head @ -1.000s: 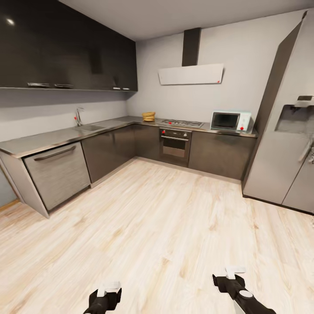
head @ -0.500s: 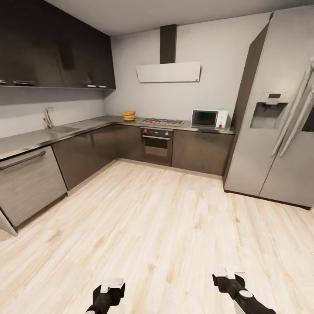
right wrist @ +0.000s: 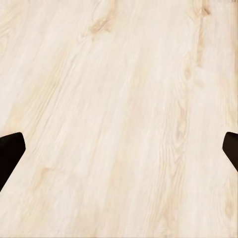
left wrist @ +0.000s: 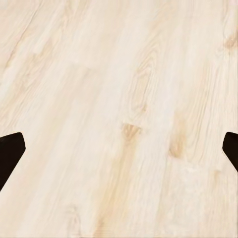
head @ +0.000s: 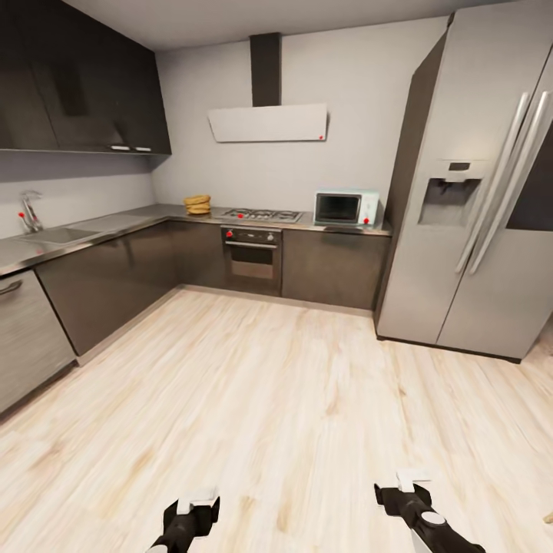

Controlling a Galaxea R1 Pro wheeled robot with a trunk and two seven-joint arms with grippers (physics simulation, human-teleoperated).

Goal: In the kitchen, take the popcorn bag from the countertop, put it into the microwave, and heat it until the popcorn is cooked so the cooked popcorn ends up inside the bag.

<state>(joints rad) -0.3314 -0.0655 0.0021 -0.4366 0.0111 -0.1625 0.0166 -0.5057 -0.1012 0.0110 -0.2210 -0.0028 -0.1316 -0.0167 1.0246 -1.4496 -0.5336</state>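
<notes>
Far across the kitchen, the tan popcorn bag (head: 197,204) sits on the grey metal countertop (head: 115,223), in the back corner left of the hob. Further right on the same worktop stands the pale-blue microwave (head: 346,208), its dark door closed. No popcorn pieces can be made out at this distance. Low over the pale wood floor, my left gripper (head: 194,504) and right gripper (head: 412,482) hang far from the counter. In the wrist views both the left gripper (left wrist: 119,153) and the right gripper (right wrist: 119,153) are open, with bare floor between the fingers.
A tall steel fridge (head: 476,192) stands at the right. The gas hob (head: 261,215) sits above the oven (head: 252,259), under the extractor hood (head: 267,123). A sink tap (head: 29,212) is on the left run. A wide stretch of wood floor (head: 276,384) lies between me and the cabinets.
The whole picture has swung, so the camera has turned right: the counters have slid left and the fridge has come fully into view. Both arms hold the same pose.
</notes>
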